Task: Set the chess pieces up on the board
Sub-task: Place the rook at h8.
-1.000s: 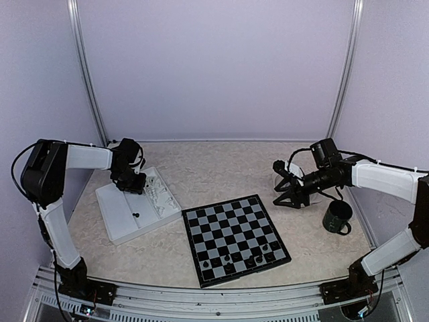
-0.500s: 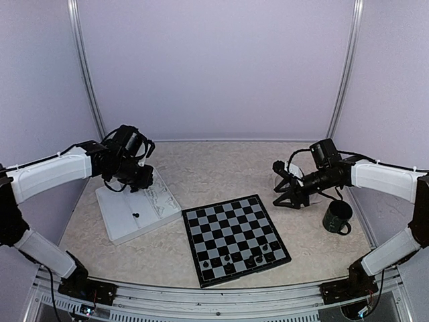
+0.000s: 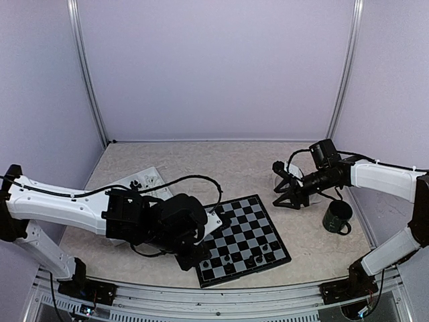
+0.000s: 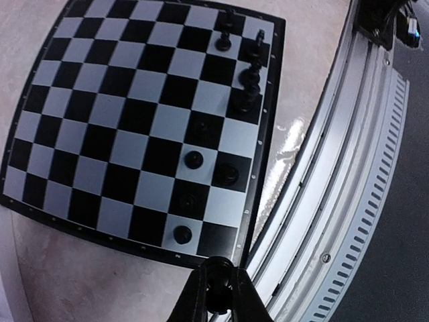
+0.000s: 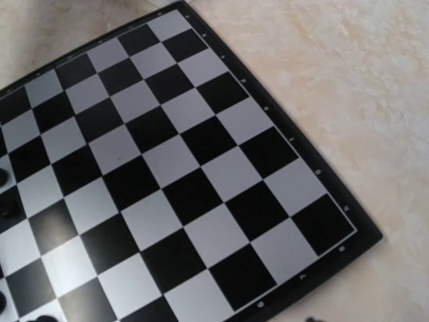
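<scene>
Where the top view looks down on the table (image 3: 201,161), the white tray (image 3: 153,176) at left of centre is mostly hidden behind the left arm. Its uncovered far corner holds a few chess pieces (image 3: 137,182), too small to sort. A dark green mug (image 3: 337,217) stands upright at the right edge, its inside too dark to read. The board (image 3: 234,231) lies at lower centre, with a short row of black pieces along its lower edge. The left gripper (image 3: 190,260) hangs at the board's lower left corner, and the right gripper (image 3: 285,191) hovers over a clear, bowl-like thing just upper right of the board, fingers spread apart. Half a second ago the left gripper was over the tray at the left. It has since swung up and across to the board, while the right arm, the mug and the black row are unchanged. In the left wrist view, the board (image 4: 134,107) fills the upper left, black pieces (image 4: 228,176) run down the squares by its right edge, and a metal rail (image 4: 335,201) crosses the right side. The left gripper (image 4: 216,268) at the bottom has its tips nearly closed, most likely on a small dark piece. In the right wrist view, the board (image 5: 167,168) spans the frame with dark pieces (image 5: 5,208) at the left edge, and the fingers are almost wholly out of frame.
</scene>
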Robot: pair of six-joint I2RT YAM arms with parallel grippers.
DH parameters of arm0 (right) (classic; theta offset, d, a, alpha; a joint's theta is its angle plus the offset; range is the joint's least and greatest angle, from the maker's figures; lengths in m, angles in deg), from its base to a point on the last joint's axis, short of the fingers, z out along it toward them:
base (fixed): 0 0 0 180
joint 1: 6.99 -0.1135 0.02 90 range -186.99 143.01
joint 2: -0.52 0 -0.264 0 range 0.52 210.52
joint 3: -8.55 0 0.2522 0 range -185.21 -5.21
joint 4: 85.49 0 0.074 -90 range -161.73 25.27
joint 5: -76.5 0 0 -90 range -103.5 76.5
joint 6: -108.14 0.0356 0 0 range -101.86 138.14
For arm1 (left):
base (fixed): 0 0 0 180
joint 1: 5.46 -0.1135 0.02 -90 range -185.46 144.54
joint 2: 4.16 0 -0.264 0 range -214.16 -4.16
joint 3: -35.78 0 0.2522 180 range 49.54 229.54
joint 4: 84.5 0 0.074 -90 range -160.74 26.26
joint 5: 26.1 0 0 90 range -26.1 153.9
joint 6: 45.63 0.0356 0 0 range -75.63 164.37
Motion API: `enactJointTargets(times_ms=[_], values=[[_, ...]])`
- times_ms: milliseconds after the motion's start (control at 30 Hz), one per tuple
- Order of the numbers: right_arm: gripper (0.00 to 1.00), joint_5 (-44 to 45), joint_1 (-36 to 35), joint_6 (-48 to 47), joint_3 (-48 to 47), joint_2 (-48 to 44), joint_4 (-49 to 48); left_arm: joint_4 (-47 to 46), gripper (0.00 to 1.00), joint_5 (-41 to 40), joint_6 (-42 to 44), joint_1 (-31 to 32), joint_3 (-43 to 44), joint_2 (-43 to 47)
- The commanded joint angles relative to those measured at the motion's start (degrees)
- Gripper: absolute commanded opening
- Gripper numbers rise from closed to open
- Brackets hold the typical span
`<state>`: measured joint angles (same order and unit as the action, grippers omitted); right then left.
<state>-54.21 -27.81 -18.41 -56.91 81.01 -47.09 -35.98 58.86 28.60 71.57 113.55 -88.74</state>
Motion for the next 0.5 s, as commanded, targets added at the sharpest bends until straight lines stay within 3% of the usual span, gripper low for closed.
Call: enactJointTargets(times_ms=[0, 467], values=[[0.56, 0.09, -0.09, 0.26, -1.16, -0.03, 0.90, -1.66, 0.12, 1.84, -1.82, 3.46, -0.33, -5.63], [0.56, 0.00, -0.03, 0.25, -1.11, 0.02, 1.00, -5.23, 0.12, 3.65, -2.06, 4.30, -1.52, -13.45]])
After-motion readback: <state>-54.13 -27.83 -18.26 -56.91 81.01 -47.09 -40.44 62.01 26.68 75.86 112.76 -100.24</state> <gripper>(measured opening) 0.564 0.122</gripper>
